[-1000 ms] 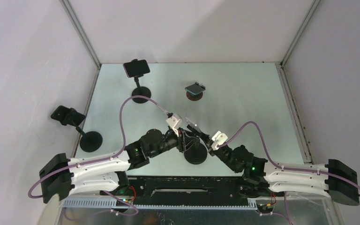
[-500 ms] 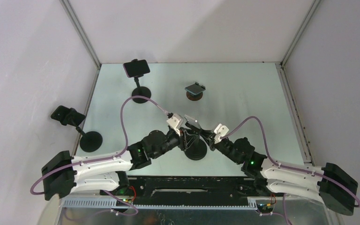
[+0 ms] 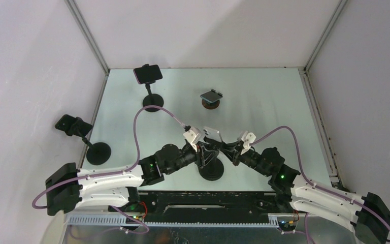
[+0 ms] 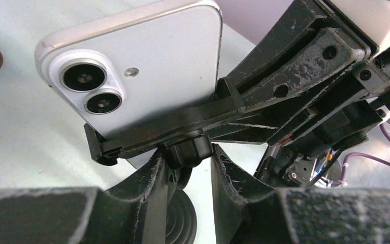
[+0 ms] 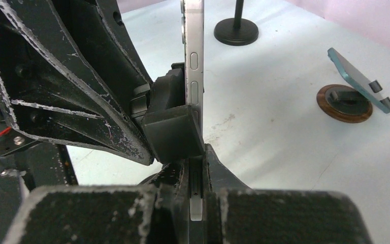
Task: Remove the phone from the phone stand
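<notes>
Phone (image 4: 147,66), pale with a silver rim, gripped in the black clamp of the phone stand (image 4: 183,122). Both set at the near middle of the surface (image 3: 264,101), between the two arms. Back with twin lenses and a small flash turned toward the left wrist camera. Thin side with its buttons turned toward the right wrist camera. Clamp bar across the lower back, one hooked end wrapped round a lower corner. Round black base of the stand flat on the surface below.

Closed tight on the phone's lower edge: right hand (image 5: 197,175), thin rim pinched between both fingers, just beside the clamp's block. Narrowed around the stand's neck just under the clamp: left hand (image 4: 185,168), one finger on each side of the joint and pressed against it as far as can be told. Hands reaching in at the stand from opposite sides.

Farther out, toward the back middle, a small round wooden puck (image 3: 210,104) carrying a tilted glassy slab (image 3: 211,95). At the back left, a tall stand (image 3: 152,102) with a dark phone (image 3: 148,74) in its clamp. At the left edge, another stand (image 3: 98,152) with a black holder on top, well apart from the arms.
</notes>
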You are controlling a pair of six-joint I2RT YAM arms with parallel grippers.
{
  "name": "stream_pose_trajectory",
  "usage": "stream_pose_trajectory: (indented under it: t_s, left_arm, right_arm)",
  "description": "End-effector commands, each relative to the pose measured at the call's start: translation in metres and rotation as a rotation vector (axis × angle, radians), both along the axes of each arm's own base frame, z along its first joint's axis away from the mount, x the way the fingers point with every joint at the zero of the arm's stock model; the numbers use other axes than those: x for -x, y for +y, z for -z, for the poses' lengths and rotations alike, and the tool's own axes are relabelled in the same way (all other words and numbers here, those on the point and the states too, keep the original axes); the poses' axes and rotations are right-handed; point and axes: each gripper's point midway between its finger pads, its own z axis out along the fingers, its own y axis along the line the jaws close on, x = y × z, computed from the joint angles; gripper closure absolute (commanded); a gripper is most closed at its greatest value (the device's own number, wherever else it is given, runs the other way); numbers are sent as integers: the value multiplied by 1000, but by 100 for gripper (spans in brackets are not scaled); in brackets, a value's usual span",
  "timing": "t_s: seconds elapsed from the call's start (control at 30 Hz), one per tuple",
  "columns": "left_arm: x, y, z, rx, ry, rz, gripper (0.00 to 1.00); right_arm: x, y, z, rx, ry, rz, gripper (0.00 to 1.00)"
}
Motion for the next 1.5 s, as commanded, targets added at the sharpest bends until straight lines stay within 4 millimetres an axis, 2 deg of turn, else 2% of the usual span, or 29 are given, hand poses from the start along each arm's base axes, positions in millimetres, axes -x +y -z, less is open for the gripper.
stream_pose_trajectory:
  t_s: [0.0, 0.43, 0.8, 1.07, 1.47]
  left_arm:
    - [117, -32, -115, 363, -140, 548, 100]
    - [116, -24, -109, 360, -138, 531, 100]
    - [114, -20, -103, 345, -139, 518, 100]
    - [111, -14, -102, 342, -142, 499, 100]
    - [113, -5, -106, 343, -150, 511, 100]
  right_arm:
    - [53, 29, -39, -130, 89, -295, 100]
    - [76, 14, -66, -178, 56, -373, 100]
    - [86, 7, -75, -197, 47, -400, 100]
    - [80, 1, -71, -150, 33, -354, 100]
    - [75, -13, -51, 28, 6, -310, 100]
